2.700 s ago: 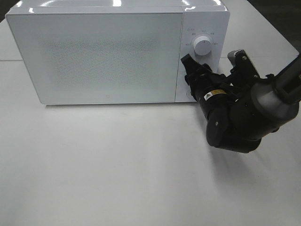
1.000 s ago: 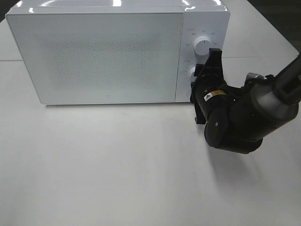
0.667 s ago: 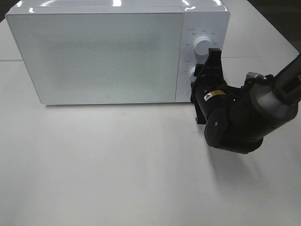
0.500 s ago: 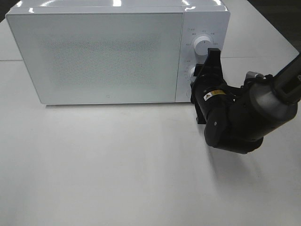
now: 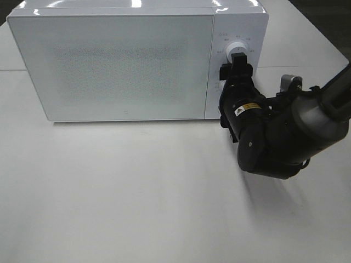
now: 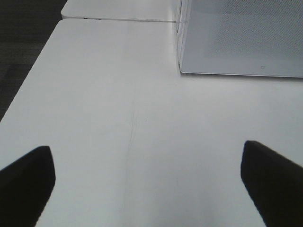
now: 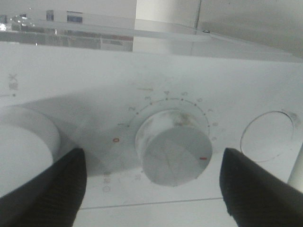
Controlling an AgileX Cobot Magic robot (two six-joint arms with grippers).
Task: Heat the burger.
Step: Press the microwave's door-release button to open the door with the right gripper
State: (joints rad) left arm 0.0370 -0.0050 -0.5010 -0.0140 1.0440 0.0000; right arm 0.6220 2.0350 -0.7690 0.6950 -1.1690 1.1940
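Observation:
The burger is hidden; the white microwave [image 5: 109,60] stands with its door shut. My right gripper [image 5: 230,82] is at the control panel, open, its fingers [image 7: 42,189] spread to either side of the lower dial [image 7: 173,153] without touching it. The dial's red mark points sideways, past the scale's printed numbers. My left gripper [image 6: 147,182] is open over bare tabletop, with nothing between its fingers [image 6: 26,182], a little in front of the microwave's corner [image 6: 182,71].
On the panel, the upper dial [image 5: 236,48] sits above the lower one and a round button [image 7: 267,137] below it. The white table [image 5: 137,192] stretches in front of the microwave. The right arm's bulky black wrist [image 5: 274,142] hangs over the table's right side.
The right gripper's jaws have spread wide and come off the lower dial, and the wrist has shifted slightly up the panel. The left gripper has not moved.

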